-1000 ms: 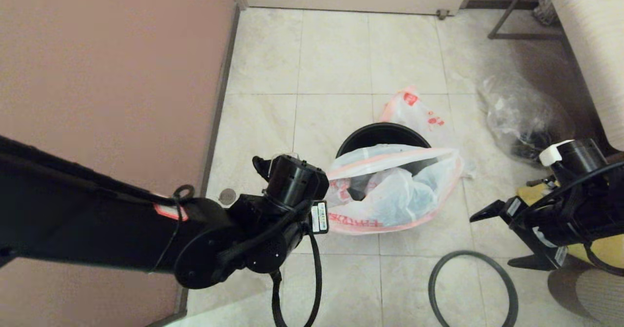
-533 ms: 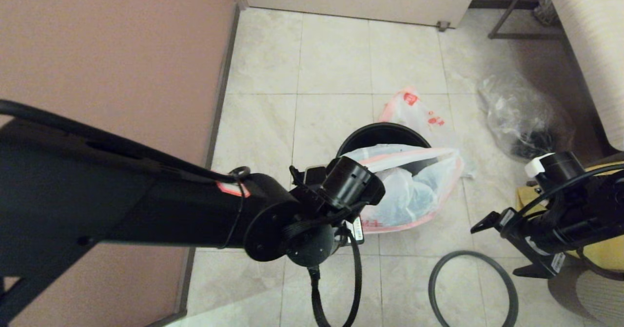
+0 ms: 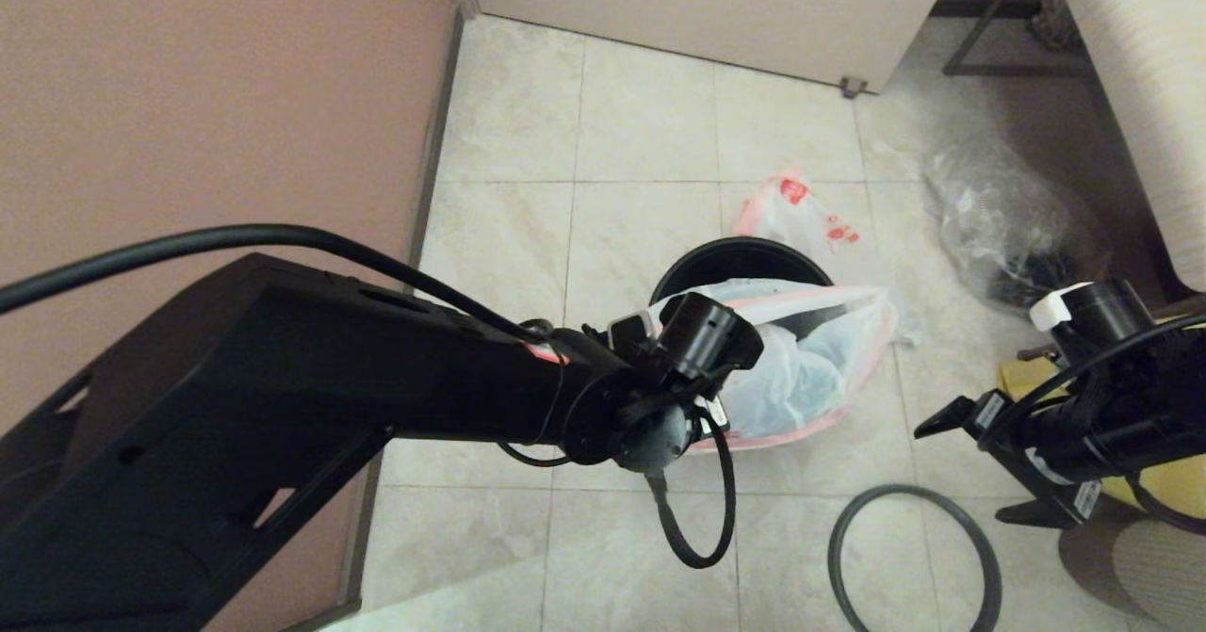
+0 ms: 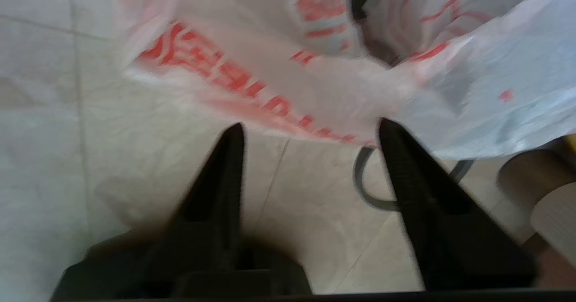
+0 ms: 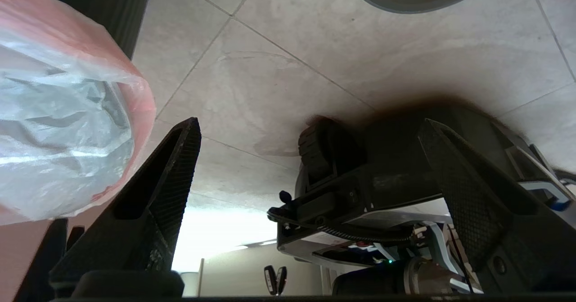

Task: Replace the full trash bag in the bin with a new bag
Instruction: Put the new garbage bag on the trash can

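My left gripper [image 4: 310, 128] is spread wide with the new bag [image 4: 315, 81]'s printed hem right ahead, lined up for a pinch. Right gripper [image 5: 310, 126] is also splayed, off beside the bin [image 3: 735, 260], holding nothing.

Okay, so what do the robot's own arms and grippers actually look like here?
Both arms are matte black with black cables looped outside. The left arm has a small red-and-white label near the wrist. The right arm carries a white cap on its black cylindrical camera. The left gripper and right gripper have tapered black fingers with ribbed inner faces.
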Controlling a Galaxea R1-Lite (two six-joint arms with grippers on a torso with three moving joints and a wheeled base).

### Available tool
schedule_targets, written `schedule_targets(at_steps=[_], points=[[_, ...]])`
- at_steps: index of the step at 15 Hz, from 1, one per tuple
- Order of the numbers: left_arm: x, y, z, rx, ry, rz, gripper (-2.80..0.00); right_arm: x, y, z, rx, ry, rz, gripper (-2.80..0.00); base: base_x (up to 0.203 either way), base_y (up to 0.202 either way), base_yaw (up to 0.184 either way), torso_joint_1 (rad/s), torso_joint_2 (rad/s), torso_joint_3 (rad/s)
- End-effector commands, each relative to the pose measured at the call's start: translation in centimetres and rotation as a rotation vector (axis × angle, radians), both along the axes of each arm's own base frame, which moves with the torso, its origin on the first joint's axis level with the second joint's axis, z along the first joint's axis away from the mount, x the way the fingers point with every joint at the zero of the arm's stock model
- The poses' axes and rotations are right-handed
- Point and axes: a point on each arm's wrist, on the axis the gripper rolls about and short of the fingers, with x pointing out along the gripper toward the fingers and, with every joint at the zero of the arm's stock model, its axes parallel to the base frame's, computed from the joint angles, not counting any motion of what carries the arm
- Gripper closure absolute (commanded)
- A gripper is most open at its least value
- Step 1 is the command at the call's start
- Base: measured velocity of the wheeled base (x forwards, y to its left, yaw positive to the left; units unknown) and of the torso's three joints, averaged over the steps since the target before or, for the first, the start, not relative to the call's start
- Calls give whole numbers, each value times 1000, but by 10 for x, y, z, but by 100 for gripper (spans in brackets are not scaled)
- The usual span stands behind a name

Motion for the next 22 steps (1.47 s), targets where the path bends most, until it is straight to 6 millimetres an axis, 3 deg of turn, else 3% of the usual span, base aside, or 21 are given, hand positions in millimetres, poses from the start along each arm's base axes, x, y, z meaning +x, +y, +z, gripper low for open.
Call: schedule_targets(at_steps=[1, 4, 9, 10, 14, 22], points=[[3, -2, -3, -5, -3, 8, -280, -2, 0, 3, 4, -8, -4, -280, 0, 0, 0, 0, 0, 0], [14, -8, -8, -40, -37, 17, -280, -2, 0, 4, 6, -13, -1, -280, 0, 0, 0, 0, 0, 0], [55, -23, -48, -25, -45, 68, -280, -15, 7, 27, 27, -95, 36, -280, 0, 0, 0, 0, 0, 0], [61, -24, -52, -21, -51, 71, 0, -19, 8, 33, 30, -118, 41, -280, 0, 0, 0, 0, 0, 0], [63, -23, -47, -13, -76, 91, 0, -26, 8, 42, 37, -149, 45, -280, 0, 0, 0, 0, 0, 0], [65, -15, -30, -29, -110, 122, 0, -28, 34, 44, -6, -186, 207, -280, 0, 0, 0, 0, 0, 0]])
